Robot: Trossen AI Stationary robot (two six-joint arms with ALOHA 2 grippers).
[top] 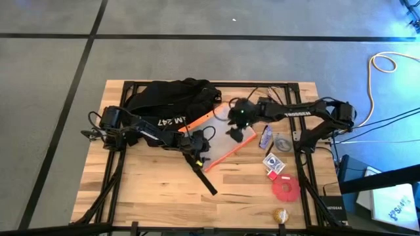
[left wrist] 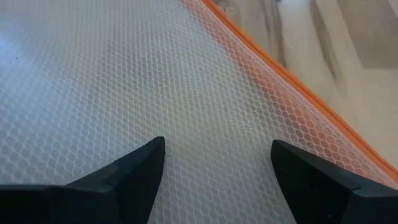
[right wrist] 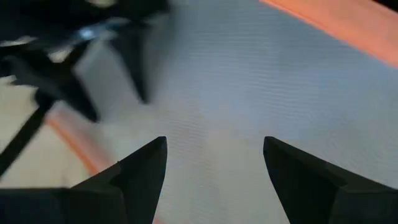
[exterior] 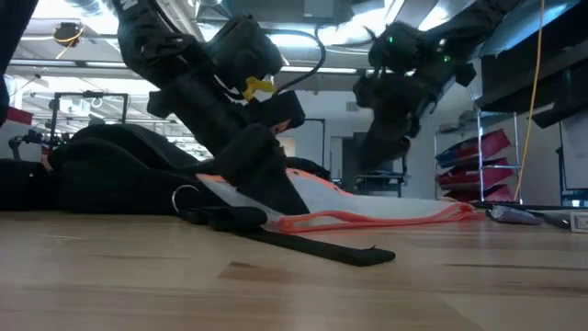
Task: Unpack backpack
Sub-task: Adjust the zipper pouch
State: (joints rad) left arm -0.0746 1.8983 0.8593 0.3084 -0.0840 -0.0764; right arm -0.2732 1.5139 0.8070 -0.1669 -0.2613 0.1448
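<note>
Two grippers are hovering close over one white mesh pouch [top: 223,134] with orange edging, the left gripper [left wrist: 217,177] and the right gripper [right wrist: 214,171] each spreading its fingers with nothing between them, and their arms are hiding much of the pouch from above. One backpack [top: 172,98] is lying at the table's [top: 151,190] far edge reading "AM 247", while several small items on the right are lying in plain view.

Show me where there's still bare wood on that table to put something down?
Bare wood lies along the near edge, left of the black strap, and between it and the red disc. It is crowded around the mesh pouch, the backpack and the small items at the right.
</note>
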